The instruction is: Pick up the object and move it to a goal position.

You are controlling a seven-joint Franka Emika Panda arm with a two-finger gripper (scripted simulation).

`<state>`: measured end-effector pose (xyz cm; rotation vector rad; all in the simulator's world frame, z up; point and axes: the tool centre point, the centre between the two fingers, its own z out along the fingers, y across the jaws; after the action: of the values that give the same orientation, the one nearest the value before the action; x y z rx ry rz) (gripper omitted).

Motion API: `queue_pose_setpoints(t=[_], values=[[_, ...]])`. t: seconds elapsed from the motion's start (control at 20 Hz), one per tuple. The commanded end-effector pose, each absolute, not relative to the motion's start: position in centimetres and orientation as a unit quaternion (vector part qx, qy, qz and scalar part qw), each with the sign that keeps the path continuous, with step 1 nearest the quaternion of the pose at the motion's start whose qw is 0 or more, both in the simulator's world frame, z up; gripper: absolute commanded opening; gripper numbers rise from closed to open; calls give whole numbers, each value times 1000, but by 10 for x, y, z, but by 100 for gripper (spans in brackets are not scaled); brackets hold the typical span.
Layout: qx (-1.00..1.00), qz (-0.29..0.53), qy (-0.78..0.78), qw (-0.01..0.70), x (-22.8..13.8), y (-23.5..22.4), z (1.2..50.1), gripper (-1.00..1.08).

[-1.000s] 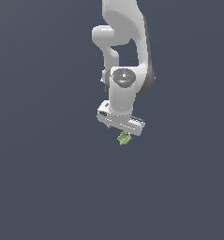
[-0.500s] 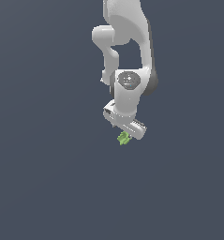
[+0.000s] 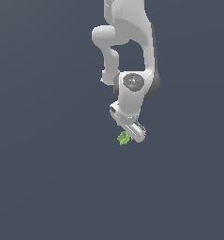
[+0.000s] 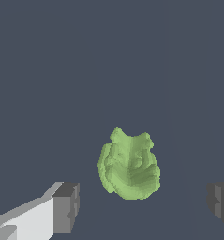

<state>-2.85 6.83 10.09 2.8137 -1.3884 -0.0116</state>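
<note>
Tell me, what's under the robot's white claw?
The little green piece sits below the open gripper, between its fingers, untouched. Its underside is hidden.

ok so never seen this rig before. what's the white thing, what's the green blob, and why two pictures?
The white thing is a robot arm, drawn by a physics simulator, so nothing here is a real photo. At its lower end sits the gripper, a two-fingered clamp.

The two pictures show one moment from two cameras. The exterior view looks down at the arm from the front. The wrist view comes from a camera mounted on the wrist, looking out past the gripper's own fingers, the grey pads at either edge.

The green blob is the object the arm is meant to pick up and carry to a goal spot: a small, lumpy, grooved piece. In the wrist view it lies between the two fingers with clear gaps on both sides, so the gripper is open and nothing is held yet. The surface is plain dark grey.
</note>
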Motion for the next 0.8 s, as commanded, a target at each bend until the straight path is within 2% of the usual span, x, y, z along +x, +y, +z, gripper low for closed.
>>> queue_pose_setpoints(t=[0.0, 0.75], values=[[884, -3, -467, 1, -30, 72, 98, 100], [848, 0, -529, 0, -34, 81, 91, 100]])
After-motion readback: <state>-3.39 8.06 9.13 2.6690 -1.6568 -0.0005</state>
